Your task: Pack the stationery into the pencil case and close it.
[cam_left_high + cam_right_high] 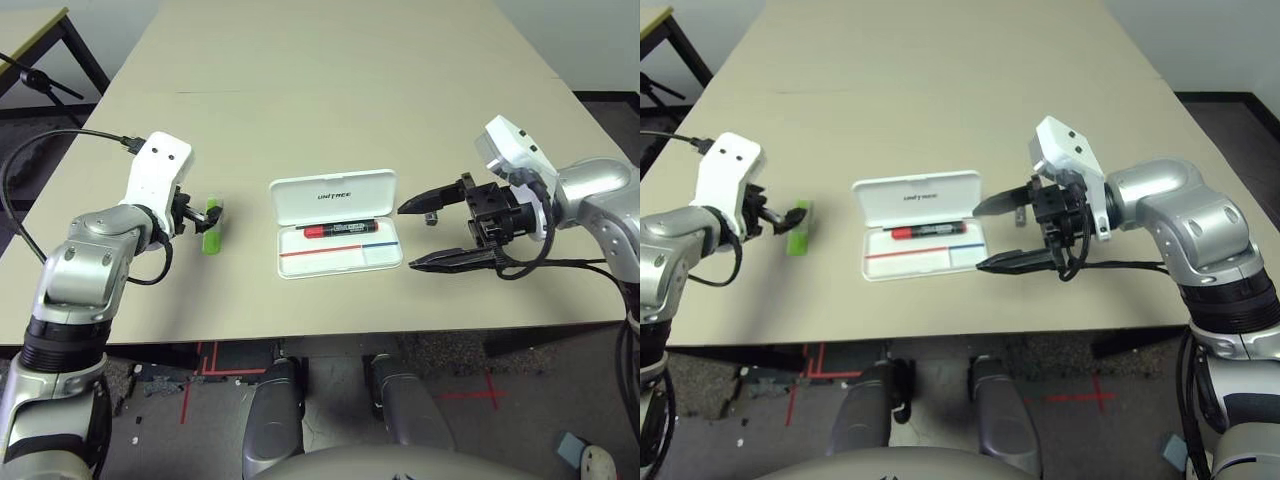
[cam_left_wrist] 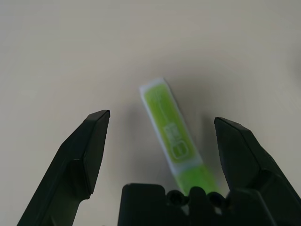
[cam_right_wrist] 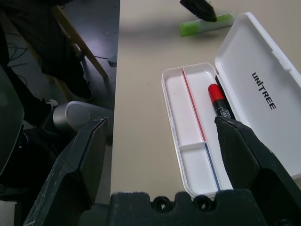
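Left hand (image 2: 160,141) spread wide around green bar (image 2: 171,141); right hand (image 1: 425,235) spread, empty.

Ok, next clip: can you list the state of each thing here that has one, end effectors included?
Case: open, lid up, flat on the table.
Marker: lying in the case, along the hinge side.
Green bar: on the table, outside the case, not gripped.
Left end effector: open, fingers either side of the green bar.
Right end effector: open, beside the case, holding nothing.
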{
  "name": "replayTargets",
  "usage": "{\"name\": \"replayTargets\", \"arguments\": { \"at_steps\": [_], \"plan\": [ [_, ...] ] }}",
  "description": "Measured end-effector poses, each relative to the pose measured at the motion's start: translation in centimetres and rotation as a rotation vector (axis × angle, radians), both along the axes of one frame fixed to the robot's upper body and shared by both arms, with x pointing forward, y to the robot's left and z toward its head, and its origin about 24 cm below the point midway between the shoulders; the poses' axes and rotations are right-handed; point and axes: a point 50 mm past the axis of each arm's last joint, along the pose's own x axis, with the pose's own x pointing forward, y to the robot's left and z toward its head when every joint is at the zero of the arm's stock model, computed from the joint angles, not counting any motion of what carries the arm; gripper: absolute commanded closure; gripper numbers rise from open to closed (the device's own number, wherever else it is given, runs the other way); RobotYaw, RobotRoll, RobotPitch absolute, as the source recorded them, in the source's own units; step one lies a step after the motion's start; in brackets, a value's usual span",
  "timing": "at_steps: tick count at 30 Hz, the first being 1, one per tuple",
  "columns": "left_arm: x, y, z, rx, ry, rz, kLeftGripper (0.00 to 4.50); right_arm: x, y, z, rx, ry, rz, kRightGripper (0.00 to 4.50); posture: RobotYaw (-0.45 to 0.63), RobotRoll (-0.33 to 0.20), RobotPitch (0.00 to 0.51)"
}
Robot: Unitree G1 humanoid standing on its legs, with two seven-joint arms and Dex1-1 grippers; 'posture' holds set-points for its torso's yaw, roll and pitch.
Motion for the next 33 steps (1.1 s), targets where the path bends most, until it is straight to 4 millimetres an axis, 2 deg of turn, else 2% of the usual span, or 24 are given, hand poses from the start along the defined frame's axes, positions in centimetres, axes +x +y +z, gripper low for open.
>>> {"name": "replayTargets", "arguments": {
  "at_steps": [12, 15, 22, 23, 26, 33],
  "plan": [
    [0.9, 0.0, -2.1, -0.126, 0.051, 0.171, 0.0, -0.1, -0.4, -0.1, -0.02, -0.015, -0.016, 0.02, -0.05, 0.0, 0.167],
    [1.0, 0.0, -2.2, -0.134, 0.055, 0.173, 0.57, -0.1, -0.4, -0.1, -0.02, -0.018, -0.018, 0.0, -0.05, 0.0, 0.167],
    [1.2, 0.3, -2.1, -0.112, 0.063, 0.138, 3.25, 0.0, -0.3, -0.1, -0.02, -0.033, -0.037, 0.0, -0.05, 0.0, 0.169],
    [1.0, 0.7, -2.1, -0.097, 0.064, 0.138, 3.43, 0.0, -0.3, -0.2, -0.02, -0.033, -0.04, 0.0, -0.05, 0.0, 0.169],
    [0.3, 2.1, -1.8, -0.038, 0.073, 0.089, 3.42, 0.0, -0.3, -0.3, -0.02, -0.035, -0.043, 0.0, -0.05, 0.0, 0.17],
    [-2.2, 4.1, -0.9, 0.073, 0.115, -0.182, 3.42, 0.1, -0.2, -0.4, -0.027, -0.044, -0.047, 0.0, -0.04, 0.0, 0.172]
  ]
}}
